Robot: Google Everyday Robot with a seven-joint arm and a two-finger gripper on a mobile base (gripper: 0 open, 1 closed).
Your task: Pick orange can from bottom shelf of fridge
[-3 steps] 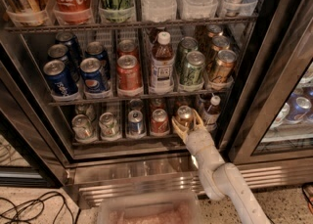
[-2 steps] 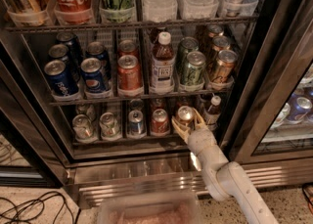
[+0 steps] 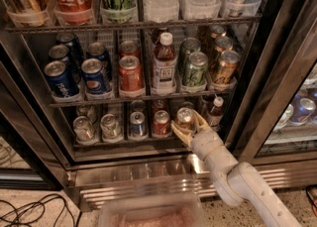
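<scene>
The orange can (image 3: 184,117) is held just above the right end of the short-can row on the bottom shelf (image 3: 124,142) of the fridge (image 3: 277,87), whose door is open. My gripper (image 3: 189,125) reaches in from the lower right. Its pale fingers (image 3: 177,133) sit on both sides of the can, closed against it. The can is upright and lifted a little above its row. The redder short can (image 3: 161,122) stands just left of it.
A small dark bottle (image 3: 215,112) stands right of the can, close to my wrist. A blue can (image 3: 137,123) and silver cans (image 3: 110,126) fill the row to the left. Pepsi cans (image 3: 94,76) sit on the rack above. Below are the steel grille (image 3: 148,176) and a clear tub (image 3: 148,212).
The gripper stays around the orange can. The arm behind it has shifted only slightly; the can has been lifted and drawn forward a little.
</scene>
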